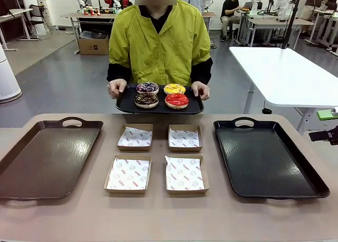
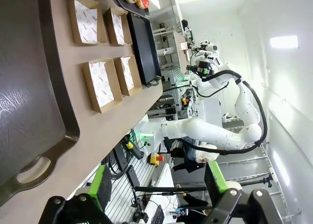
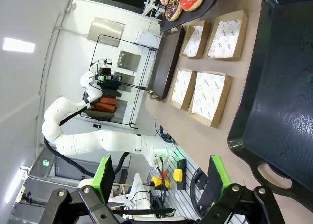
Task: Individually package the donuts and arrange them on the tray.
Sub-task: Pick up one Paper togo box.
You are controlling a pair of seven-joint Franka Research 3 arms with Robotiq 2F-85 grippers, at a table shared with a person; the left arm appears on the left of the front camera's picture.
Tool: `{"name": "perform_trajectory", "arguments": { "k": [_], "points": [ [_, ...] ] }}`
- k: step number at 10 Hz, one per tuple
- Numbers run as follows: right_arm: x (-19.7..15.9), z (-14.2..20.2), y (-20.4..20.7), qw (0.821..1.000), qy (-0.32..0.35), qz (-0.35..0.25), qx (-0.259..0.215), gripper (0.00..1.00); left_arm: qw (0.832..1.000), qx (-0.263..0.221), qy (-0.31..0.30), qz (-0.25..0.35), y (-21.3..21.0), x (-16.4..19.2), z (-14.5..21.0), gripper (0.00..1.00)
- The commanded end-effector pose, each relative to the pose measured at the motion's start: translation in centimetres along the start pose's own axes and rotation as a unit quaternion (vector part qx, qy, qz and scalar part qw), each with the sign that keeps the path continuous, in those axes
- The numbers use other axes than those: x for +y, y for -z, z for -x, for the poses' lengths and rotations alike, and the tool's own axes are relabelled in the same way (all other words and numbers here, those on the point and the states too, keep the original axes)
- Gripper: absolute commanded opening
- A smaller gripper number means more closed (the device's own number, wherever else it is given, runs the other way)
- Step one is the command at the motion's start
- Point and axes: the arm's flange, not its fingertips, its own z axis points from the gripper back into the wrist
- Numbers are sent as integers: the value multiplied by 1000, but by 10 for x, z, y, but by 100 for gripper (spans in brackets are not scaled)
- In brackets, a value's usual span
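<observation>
We are at the very start: four donuts (chocolate, purple with sprinkles, yellow, red) sit unboxed on one small black tray that a person holds at the far edge of the surface. Our left end effector and right end effector both stand wide open, gripping nothing, well apart from the donuts. Next, we judge, one must reach across and lift a donut into one of four paper-lined boxes, between two large trays.

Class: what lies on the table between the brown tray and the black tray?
Four open paper-lined cardboard boxes, two rows of two, between the brown tray and the black tray, in the front view.
</observation>
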Motion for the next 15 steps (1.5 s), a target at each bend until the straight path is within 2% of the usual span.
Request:
{"name": "perform_trajectory", "arguments": {
  "k": [1,5,6,8,10,11,14,15],
  "points": [
    [2,0,0,1000,-5,-3,2,100,1000,-6,-8,5,-1,-3,0,100],
    [2,0,0,1000,-5,-3,2,100,1000,0,0,0,0,0,0,100],
    [2,0,0,1000,-5,-3,2,100,999,8,-4,-44,14,-18,-11,100],
    [2,0,0,1000,-5,-3,2,100,989,61,-29,-129,65,-63,-50,100],
    [2,0,0,1000,-5,-3,2,100,969,124,-55,-206,117,-85,-79,100],
    [2,0,0,1000,-5,-3,2,100,951,162,-63,-257,155,-87,-88,100],
    [2,0,0,1000,-5,-3,2,100,894,228,-90,-375,253,-56,-98,100],
    [2,0,0,1000,-5,-3,2,100,882,243,-85,-395,279,-49,-93,100]
  ]
}}
